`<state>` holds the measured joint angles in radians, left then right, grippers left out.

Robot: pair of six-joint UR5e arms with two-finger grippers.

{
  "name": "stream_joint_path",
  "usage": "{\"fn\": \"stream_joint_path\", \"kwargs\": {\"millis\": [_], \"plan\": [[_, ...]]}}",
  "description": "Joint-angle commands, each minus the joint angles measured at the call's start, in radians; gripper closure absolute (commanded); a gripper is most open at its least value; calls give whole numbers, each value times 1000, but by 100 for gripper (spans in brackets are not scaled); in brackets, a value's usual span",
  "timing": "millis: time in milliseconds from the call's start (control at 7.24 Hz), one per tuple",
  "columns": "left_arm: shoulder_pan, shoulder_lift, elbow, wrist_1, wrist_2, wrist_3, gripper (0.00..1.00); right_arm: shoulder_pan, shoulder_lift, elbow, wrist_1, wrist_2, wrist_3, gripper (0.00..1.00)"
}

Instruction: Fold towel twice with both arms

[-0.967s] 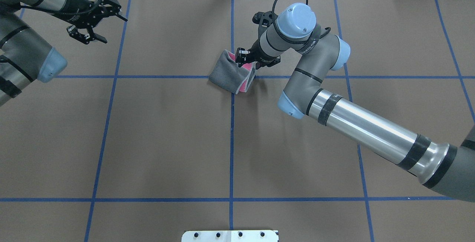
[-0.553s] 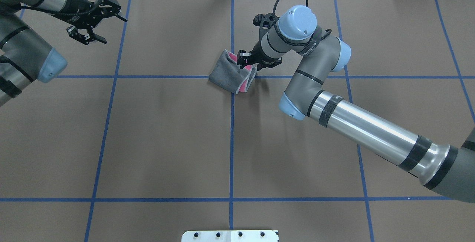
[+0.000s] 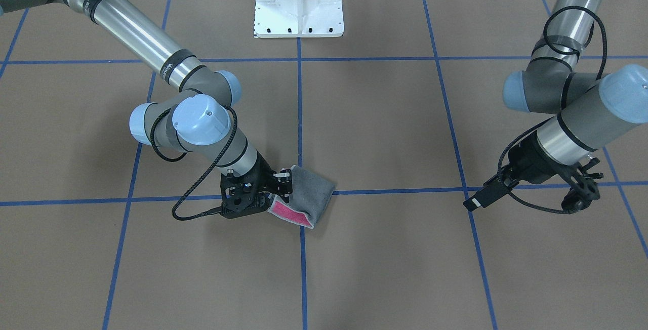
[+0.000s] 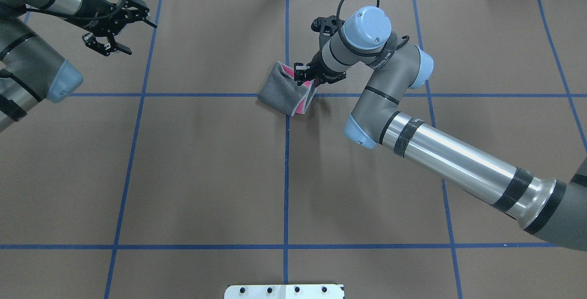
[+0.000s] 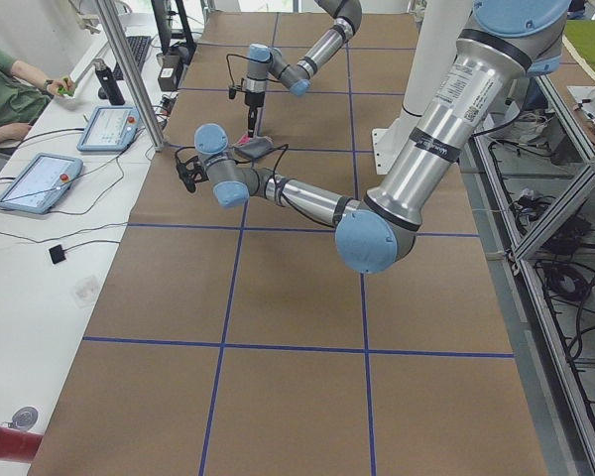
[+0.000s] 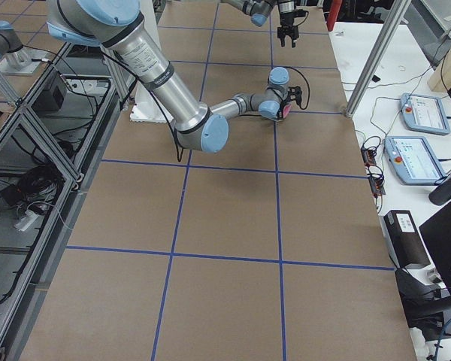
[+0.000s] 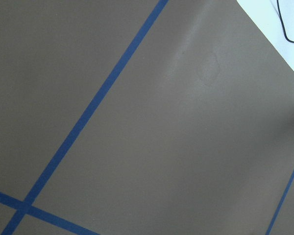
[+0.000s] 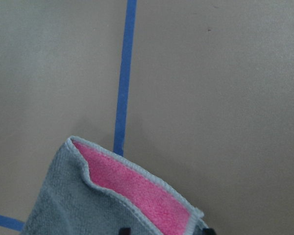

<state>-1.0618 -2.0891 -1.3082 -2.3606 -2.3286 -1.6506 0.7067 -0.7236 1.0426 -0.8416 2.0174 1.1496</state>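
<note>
Front-facing view: one towel (image 3: 314, 188) lies at a crossing of the blue tape lines (image 3: 405, 190), grey face out, with a pink strip showing under its lifted side. My right gripper (image 3: 286, 184) is closing on that raised edge. My left gripper (image 3: 582, 196) hangs well apart from it at the view's right. One white pedestal (image 3: 298, 1) stands at the top.

Overhead view: I count two arms. My right arm (image 4: 449, 157) reaches in to the towel near the centre line, and my left arm (image 4: 27, 65) is off at the far left corner. The left gripper's two fingers are spread wide with nothing between them, above the brown table (image 4: 206, 175).

Left side view: the towel sits under my far gripper. One person (image 5: 5, 84) and two tablets (image 5: 109, 127) are beside the table.

Right side view: a bit of pink shows at my near gripper.

Left wrist view: bare table, three tape lines, and a white surface with a black cable at the top right.

Right wrist view: one towel, grey outside and pink inside with a light border, and two dark fingertips (image 8: 208, 231) at the bottom edge, on either side of it.
</note>
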Motion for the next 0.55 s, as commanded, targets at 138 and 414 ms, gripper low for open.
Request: {"fn": "stream_joint_path", "kwargs": {"millis": [138, 414], "plan": [[0, 0, 1, 0, 0, 0, 0, -4, 3, -7, -1, -5, -16, 48], [0, 1, 1, 0, 0, 0, 0, -7, 6, -9, -1, -14, -18, 57]]}}
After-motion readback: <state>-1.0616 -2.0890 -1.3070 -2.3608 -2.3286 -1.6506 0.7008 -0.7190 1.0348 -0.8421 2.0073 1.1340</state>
